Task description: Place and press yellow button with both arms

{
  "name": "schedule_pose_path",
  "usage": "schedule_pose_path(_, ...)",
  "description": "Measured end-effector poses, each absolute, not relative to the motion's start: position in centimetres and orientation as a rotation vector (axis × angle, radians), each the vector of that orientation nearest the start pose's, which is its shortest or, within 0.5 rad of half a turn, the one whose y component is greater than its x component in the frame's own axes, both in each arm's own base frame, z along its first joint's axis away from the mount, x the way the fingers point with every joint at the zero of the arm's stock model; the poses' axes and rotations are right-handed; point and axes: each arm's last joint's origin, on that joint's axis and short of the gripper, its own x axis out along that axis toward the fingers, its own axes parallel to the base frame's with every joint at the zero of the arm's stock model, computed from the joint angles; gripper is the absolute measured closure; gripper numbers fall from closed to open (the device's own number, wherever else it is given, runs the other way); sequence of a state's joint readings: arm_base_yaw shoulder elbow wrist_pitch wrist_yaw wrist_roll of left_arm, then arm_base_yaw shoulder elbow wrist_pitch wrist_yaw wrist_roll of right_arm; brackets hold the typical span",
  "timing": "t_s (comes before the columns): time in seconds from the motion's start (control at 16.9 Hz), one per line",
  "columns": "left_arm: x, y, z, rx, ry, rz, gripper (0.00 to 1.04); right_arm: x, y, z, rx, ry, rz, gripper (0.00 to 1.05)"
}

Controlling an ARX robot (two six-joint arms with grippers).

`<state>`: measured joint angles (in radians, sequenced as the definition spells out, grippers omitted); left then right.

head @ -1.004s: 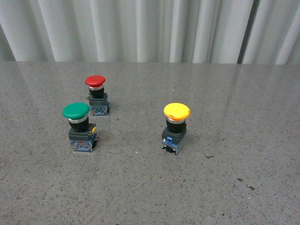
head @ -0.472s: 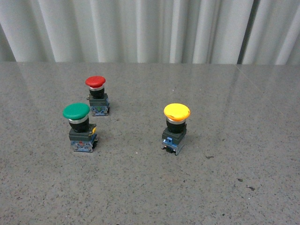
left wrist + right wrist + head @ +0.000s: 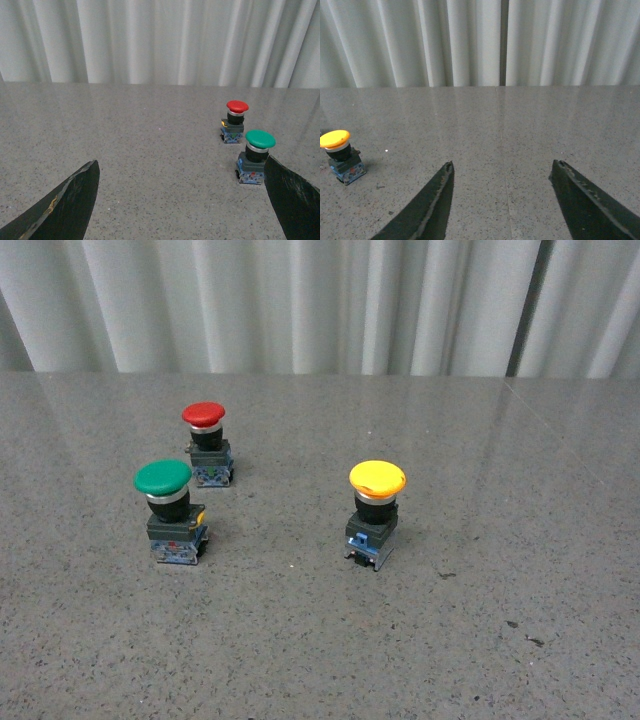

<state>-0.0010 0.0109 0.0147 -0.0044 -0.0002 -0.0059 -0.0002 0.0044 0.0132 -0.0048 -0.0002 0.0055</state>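
Yellow button (image 3: 376, 512) upright on granite table (image 3: 480, 640), right of green button (image 3: 168, 510) and red button (image 3: 207, 443). Left gripper (image 3: 182, 200) jaws spread wide, empty. Right gripper (image 3: 502, 202) jaws spread, empty, well apart from yellow button.

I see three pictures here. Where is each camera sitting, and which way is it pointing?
Front view: on the robot's body, looking across the grey table at the yellow button, green button and red button; no arm shows.
Left wrist view: on the left arm, facing the curtain; its open fingers frame the green and red buttons.
Right wrist view: on the right arm, open fingers showing, yellow button off to one side.
Shared: every view shows table and curtain.
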Motion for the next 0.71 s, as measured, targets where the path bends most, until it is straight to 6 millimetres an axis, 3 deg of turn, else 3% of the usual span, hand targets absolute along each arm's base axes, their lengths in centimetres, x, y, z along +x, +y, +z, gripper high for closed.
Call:
schedule_pose_path(0.3, 9.75, -0.01, 16.72, -0.006, 0.001, -0.001, 0.07, 9.72, 0.0, 16.72, 0.006, -0.004, 0.0, 0.05)
schedule_pose_path(0.71, 9.75, -0.01, 16.72, -0.006, 0.001, -0.001, 0.07, 9.72, 0.0, 16.72, 0.006, -0.004, 0.0, 0.06)
